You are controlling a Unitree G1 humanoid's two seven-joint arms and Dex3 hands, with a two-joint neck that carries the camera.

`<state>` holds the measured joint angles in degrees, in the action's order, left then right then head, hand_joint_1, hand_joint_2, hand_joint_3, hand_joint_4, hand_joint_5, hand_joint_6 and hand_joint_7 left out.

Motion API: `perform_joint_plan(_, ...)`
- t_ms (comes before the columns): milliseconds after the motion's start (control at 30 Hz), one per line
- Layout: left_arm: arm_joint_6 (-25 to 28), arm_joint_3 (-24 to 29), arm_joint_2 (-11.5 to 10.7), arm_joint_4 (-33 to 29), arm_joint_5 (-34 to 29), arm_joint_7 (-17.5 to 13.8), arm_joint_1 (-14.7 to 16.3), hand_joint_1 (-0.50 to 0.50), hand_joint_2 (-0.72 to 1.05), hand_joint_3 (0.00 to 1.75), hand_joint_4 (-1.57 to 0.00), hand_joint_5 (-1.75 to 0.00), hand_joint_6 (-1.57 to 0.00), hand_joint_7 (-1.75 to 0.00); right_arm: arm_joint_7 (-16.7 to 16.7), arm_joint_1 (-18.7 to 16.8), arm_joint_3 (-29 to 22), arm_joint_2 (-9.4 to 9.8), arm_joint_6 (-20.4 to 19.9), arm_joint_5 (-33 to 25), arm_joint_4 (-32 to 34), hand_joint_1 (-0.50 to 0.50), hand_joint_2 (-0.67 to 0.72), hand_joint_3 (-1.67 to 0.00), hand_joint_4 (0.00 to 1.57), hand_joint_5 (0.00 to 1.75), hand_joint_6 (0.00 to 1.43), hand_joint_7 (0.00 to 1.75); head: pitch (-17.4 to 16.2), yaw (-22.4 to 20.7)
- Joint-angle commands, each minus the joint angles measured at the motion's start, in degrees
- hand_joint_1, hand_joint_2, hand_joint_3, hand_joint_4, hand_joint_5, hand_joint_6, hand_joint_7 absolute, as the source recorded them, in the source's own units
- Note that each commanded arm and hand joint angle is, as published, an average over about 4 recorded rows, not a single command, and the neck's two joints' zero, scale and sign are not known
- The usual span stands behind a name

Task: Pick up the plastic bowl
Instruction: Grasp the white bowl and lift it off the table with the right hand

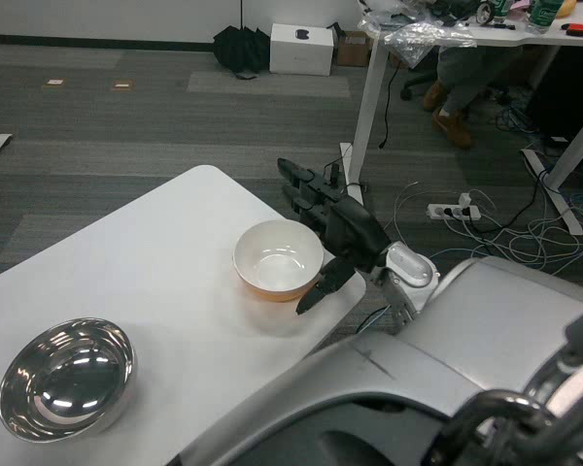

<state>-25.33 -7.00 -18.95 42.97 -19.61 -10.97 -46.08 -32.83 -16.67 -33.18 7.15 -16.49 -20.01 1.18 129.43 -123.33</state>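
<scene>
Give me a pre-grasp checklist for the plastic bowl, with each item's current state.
1. Bowl upright and empty on the table: ok.
2. Right hand open, fingers spread beside the bowl's right side: ok.
3. Hand gripping the bowl: not ok, no closed grip visible; contact at the rim cannot tell.
4. Steel bowl well apart from the target: ok.
5. Bowl near the table's right edge, some risk if pushed: cannot tell.
6. Left hand position: cannot tell, out of view.
</scene>
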Motion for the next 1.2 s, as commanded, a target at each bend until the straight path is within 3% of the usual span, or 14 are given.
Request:
perform_joint_plan(33,-0.5,-0.1,-0.1,-0.1,-0.4,-0.2,-0.6,-0.5,1.05,0.09,0.0,0.0,0.0,0.0,-0.3,-1.3,-1.1,-0.1,-0.6,0.3,1.3,-0.46,0.03,0.0,0.0,0.0,0.0,0.0,-0.1,0.1)
perform_joint_plan(500,-0.5,-0.5,-0.1,-1.6,-0.5,-0.2,0.7,-0.5,1.05,0.09,0.0,0.0,0.0,0.0,0.0,0.2,0.2,0.27,-1.5,5.7,-2.6,-0.46,0.0,0.0,0.0,0.0,0.0,0.0,-0.3,-0.9)
perform_joint_plan(833,-0.5,-0.4,-0.1,-1.8,-0.5,-0.2,0.9,-0.5,1.05,0.09,0.0,0.0,0.0,0.0,2.8,4.1,4.0,1.0,-7.7,7.5,-9.6,-0.46,-0.03,0.0,0.0,0.0,0.0,0.0,-0.4,-1.4)
perform_joint_plan(1200,-0.5,-0.1,0.1,-1.7,-0.5,-0.2,0.9,-0.5,1.05,0.09,0.0,0.0,0.0,0.0,6.2,7.2,7.0,2.34,-13.4,7.9,-15.3,-0.46,-0.26,-0.1,0.0,0.0,0.0,0.0,-0.4,-2.7)
